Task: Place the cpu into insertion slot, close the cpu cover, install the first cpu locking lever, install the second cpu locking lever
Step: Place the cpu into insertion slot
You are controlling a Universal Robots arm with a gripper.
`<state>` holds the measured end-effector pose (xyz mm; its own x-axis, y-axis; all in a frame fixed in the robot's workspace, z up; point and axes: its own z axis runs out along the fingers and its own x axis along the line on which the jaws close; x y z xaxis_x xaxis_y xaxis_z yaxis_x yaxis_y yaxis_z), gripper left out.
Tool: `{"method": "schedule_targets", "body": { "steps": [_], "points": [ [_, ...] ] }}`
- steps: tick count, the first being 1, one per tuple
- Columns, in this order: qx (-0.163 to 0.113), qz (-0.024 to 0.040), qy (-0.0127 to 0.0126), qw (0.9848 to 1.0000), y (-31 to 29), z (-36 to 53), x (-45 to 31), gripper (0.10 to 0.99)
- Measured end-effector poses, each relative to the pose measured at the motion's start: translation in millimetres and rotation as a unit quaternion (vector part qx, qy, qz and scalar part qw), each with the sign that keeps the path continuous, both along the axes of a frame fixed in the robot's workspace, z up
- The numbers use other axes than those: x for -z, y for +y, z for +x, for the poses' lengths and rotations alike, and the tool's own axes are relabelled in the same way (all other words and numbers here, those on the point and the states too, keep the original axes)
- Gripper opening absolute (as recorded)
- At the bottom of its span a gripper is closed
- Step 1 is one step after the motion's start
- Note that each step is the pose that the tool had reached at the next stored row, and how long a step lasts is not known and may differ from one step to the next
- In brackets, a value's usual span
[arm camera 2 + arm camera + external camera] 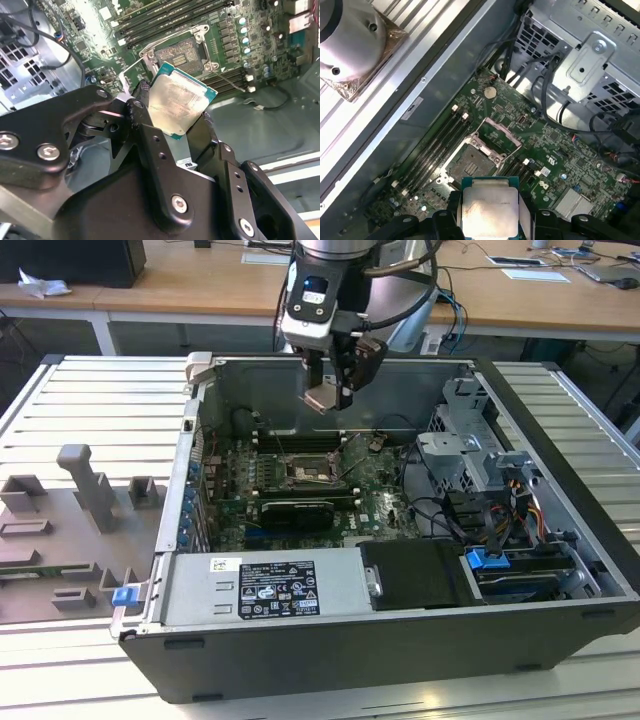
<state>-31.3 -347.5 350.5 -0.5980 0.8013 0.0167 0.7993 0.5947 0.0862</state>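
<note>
Cpu (pixel 325 398) sits clamped between the fingers of the gripper (pixel 328 392), tilted, above the open computer case (pixel 190 455). The arm reaches steeply down over the motherboard. Below, well apart, lies the insertion slot (pixel 472 162), its cpu cover (pixel 501 134) raised.

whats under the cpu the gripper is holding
Below the pale silvery square cpu, held in the black gripper, lies the green motherboard with the square black insertion slot, open and empty. The chip's own underside and the board patch behind it are covered.
</note>
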Motion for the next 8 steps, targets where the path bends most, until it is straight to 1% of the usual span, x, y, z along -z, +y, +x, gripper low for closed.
{"method": "schedule_targets", "body": {
  "steps": [1,2,8],
  "points": [
    [0.004,0.0000,0.0000,1.0000,0.0,0.0,0.2,0.541],
    [0.015,0.0000,0.0000,0.9999,0.0,0.0,0.6,0.541],
    [0.040,0.0000,0.0000,0.9992,0.0,0.0,1.7,0.541]
  ]
}}
